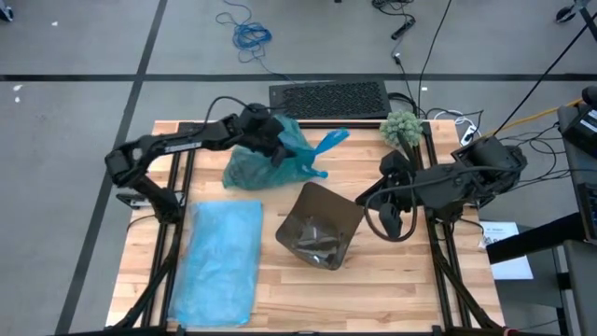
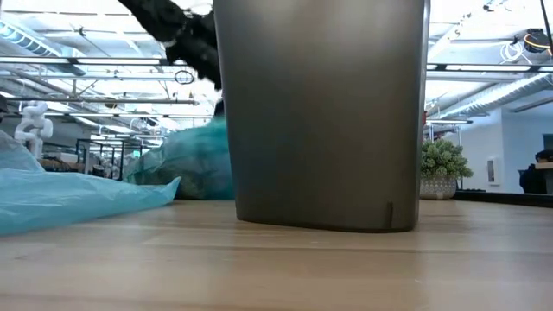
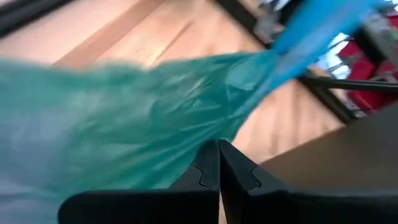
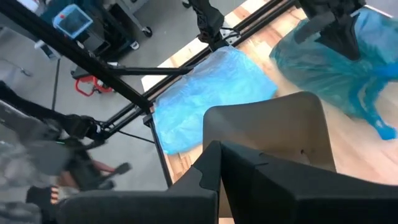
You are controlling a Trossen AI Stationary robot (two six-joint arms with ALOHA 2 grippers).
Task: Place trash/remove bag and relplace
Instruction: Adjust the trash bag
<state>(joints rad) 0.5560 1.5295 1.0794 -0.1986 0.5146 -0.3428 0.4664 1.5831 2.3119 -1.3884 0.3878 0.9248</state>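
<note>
Thin crinkled blue plastic bag, matt grey bin, pale wooden table.

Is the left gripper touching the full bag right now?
Touching. In the left wrist view the left gripper has its fingers closed on the full bag; the high view shows it at the bag's bunched top.

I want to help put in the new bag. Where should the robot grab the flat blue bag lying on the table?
Probably the flat blue bag by its short edge nearest the left gripper, pinching from above: it lies flat, so only edges lift.
</note>
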